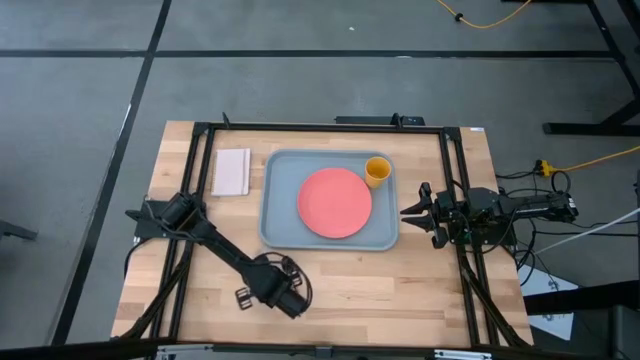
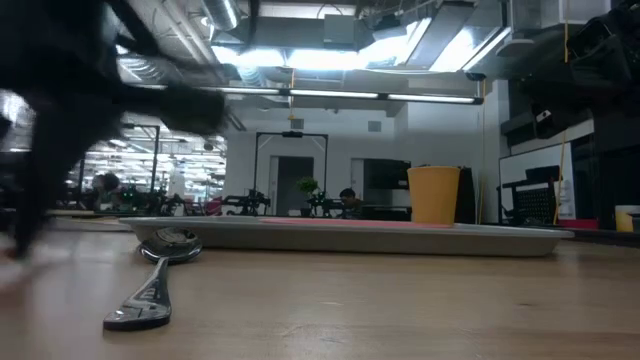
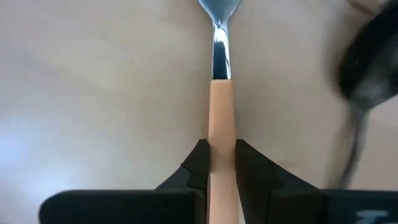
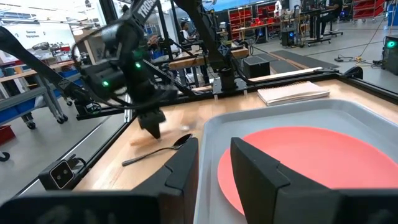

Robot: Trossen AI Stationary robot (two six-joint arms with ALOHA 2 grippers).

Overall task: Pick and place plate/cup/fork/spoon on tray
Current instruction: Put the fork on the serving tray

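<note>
From above, you see a wooden table (image 1: 420,290) with a grey-blue tray (image 1: 280,232) near its middle. A coral plate (image 1: 334,202) lies flat on the tray, and a yellow cup (image 1: 377,170) stands in the tray's far right corner, just beside the plate. A pale pad (image 1: 231,171) lies left of the tray. Your left gripper (image 1: 290,300) is low over the near part of the table, in front of the tray. Your right gripper (image 1: 411,212) waits just beside the tray's right edge.

At table height, the spoon (image 2: 150,285) lies on the wood in front of the tray, with the cup upright beyond it.

Through the left wrist camera, your fingers (image 3: 252,171) are closed on the orange handle of the fork (image 3: 220,106), its silver neck pointing away; the spoon shows blurred beside it.

Through the right wrist camera, your right jaws stand apart, holding nothing, over the tray's rim, with the plate ahead and the spoon on the table beyond the tray.
</note>
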